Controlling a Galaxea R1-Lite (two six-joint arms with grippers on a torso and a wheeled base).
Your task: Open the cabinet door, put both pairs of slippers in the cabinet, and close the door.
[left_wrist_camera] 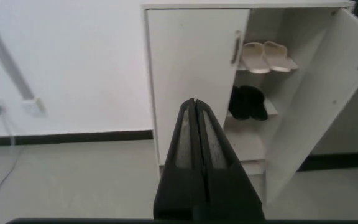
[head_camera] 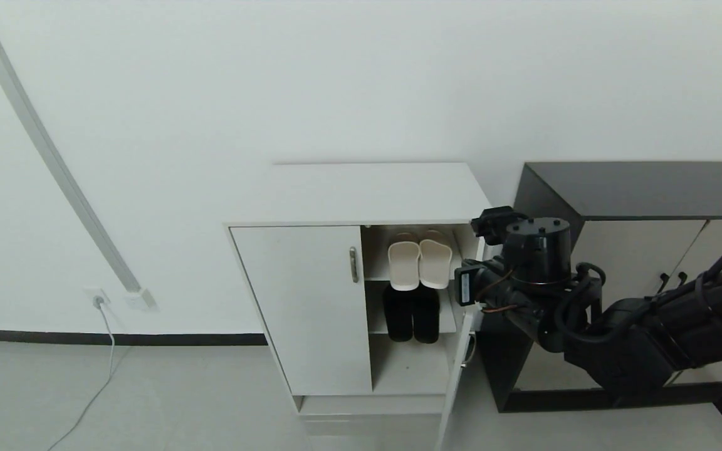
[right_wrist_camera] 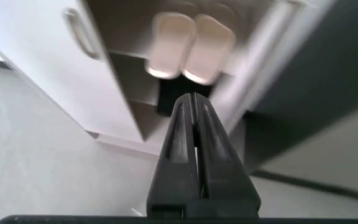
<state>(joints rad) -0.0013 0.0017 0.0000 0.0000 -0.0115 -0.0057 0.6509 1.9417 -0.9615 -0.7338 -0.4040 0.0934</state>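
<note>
Cabinet (head_camera: 361, 194) door (head_camera: 458, 369) open; beige slippers (head_camera: 419, 264) on upper shelf, black slippers (head_camera: 410, 313) at 6 o'clock of them, one shelf down. Left gripper (left_wrist_camera: 195, 104) and right gripper (right_wrist_camera: 194, 99) both pressed closed, holding nothing.

Matt black build, cables exposed.
Head view, 4 o'clock: right arm (head_camera: 624, 338), chunky segs; round cap (head_camera: 538, 241) w/ small screws on top; black cables (head_camera: 577, 300) looped at its 4 o'clock, thin copper wire (head_camera: 496, 308) at 8 o'clock. The left hand (left_wrist_camera: 195, 102) & right hand (right_wrist_camera: 193, 98): long tapered black fingers, grey faces.
</note>
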